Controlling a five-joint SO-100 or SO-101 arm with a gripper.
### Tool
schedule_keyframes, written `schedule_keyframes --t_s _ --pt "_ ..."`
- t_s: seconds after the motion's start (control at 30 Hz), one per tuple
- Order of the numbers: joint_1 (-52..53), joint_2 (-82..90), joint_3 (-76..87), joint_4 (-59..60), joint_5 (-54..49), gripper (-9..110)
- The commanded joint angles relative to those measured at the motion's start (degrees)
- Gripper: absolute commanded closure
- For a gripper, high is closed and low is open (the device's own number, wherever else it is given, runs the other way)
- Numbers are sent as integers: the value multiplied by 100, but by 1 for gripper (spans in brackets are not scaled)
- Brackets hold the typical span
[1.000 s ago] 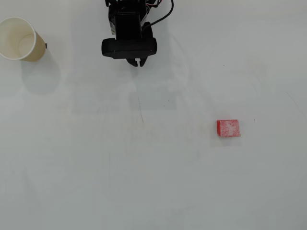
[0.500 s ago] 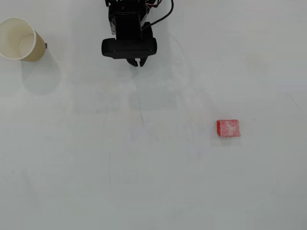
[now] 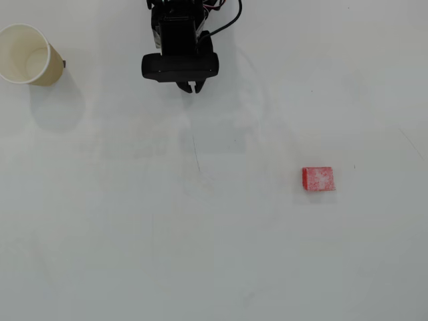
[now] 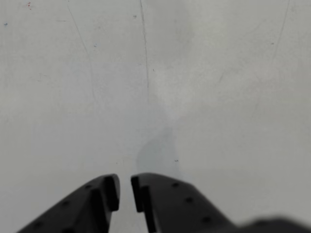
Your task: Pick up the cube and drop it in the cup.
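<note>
White tabletop [image 3: 200, 254] otherwise bare. Black two-finger gripper [image 3: 190, 86], jaws nearly closed and empty, sits top-centre in the overhead view. Small red speckled cube [image 3: 318, 178] lies well apart, toward lower right; cream paper cup [image 3: 27, 55] stands upper left.

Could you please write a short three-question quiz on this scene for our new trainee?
1. True or false: the cube already lies inside the cup.
2. In the overhead view, the cube lies: A) left of the cup, B) below and right of the gripper, C) between the fingertips.
3. Fill in: in the wrist view, the gripper looks down on nothing but bare ____.

Key: 1. False; the cube sits on the table, far from the cup. 2. B. 3. table.
</note>
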Motion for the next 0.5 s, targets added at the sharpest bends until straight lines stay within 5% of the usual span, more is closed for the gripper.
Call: schedule_keyframes --t_s 0.0,0.27,0.47 --pt "-62 141 193 44 18 101" --pt "-167 149 193 -70 0 101" --pt "-114 158 193 -1477 18 101"
